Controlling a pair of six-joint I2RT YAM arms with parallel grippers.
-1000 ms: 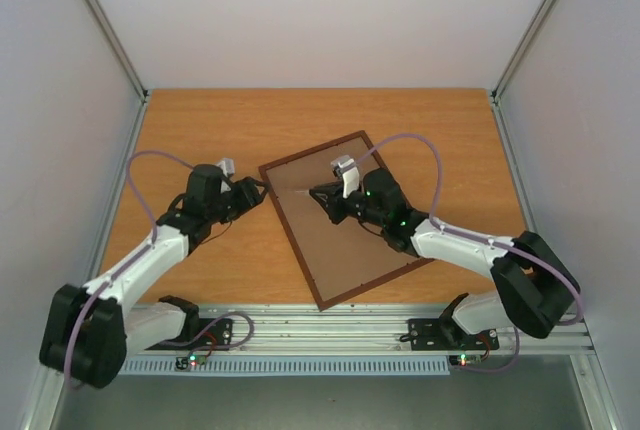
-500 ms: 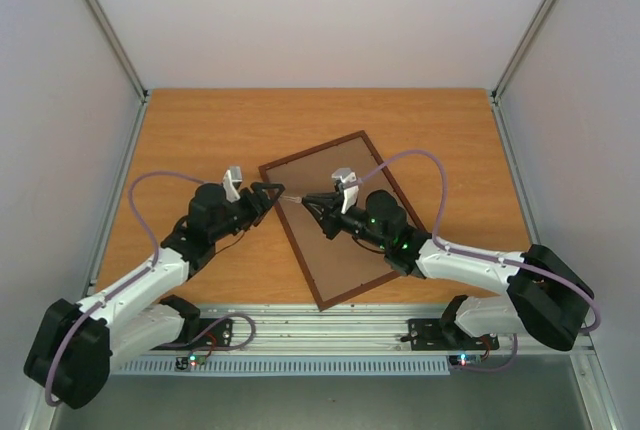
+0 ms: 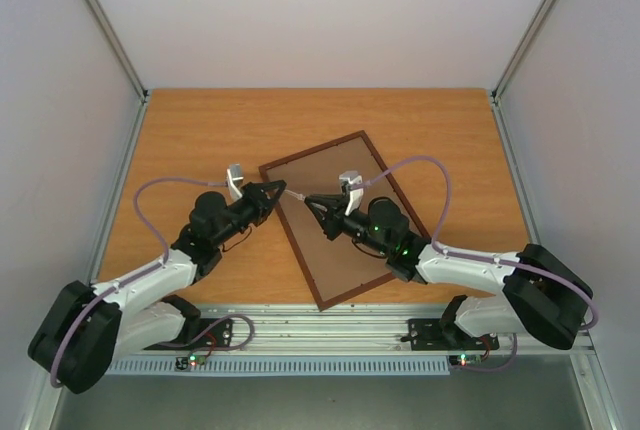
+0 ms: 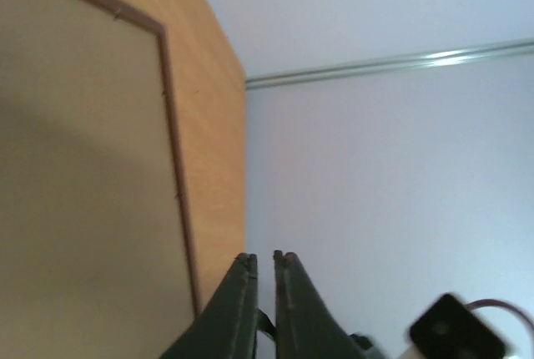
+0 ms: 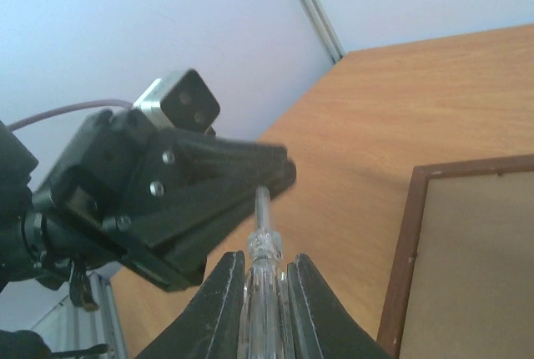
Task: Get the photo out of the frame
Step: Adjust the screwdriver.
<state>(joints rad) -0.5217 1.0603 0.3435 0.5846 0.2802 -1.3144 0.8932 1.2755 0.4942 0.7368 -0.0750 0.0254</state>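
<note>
An orange-brown wooden table [image 3: 200,130] inside a booth of plain white walls [image 3: 320,20], with aluminium rails [image 3: 105,35] at the corners.

Right gripper [image 5: 265,260]: the two dark fingers are clamped on a slender clear plastic tool [image 5: 263,238]. Its thin shaft points away from the wrist toward the other arm.

Left gripper [image 3: 277,189]: in the left wrist view the tapered fingers are drawn together, with only a thin slit between them. In the right wrist view the tip of the tool's shaft reaches these fingers. Whether they pinch it cannot be told. The two grippers meet tip to tip above the frame's far-left corner.

The frame [image 3: 335,265]: a thin rectangle of dark reddish-brown wood that lies flat on the table, back upward, turned at an angle to the table edges. Its inside is filled by a smooth, matt brown backing board [image 5: 467,275]. A few small pins show along the inner edge in the left wrist view.

The photo is hidden; only the plain back of the frame shows.

The right forearm [image 3: 460,255] lies across the frame's near-right part and covers some of the backing. A purple cable [image 3: 425,170] loops over each arm. The left arm's wrist camera [image 5: 179,100] sits above its fingers.
</note>
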